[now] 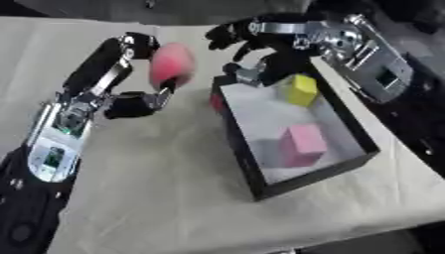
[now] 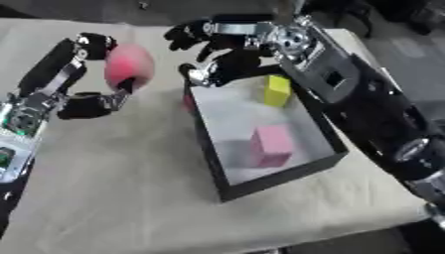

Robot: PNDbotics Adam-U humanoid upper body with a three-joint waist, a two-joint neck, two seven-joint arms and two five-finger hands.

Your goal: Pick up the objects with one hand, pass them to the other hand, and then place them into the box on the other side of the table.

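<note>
Left hand has its fingers and thumb curled round a pink rounded object, held up off the table just left of the black box. Right hand hovers over the box's far-left corner, fingers spread, holding nothing. Box holds a yellow block (far end) and a pink block. Beige tablecloth, dark floor beyond

Beige cloth-covered table, dark floor beyond its edges
</note>
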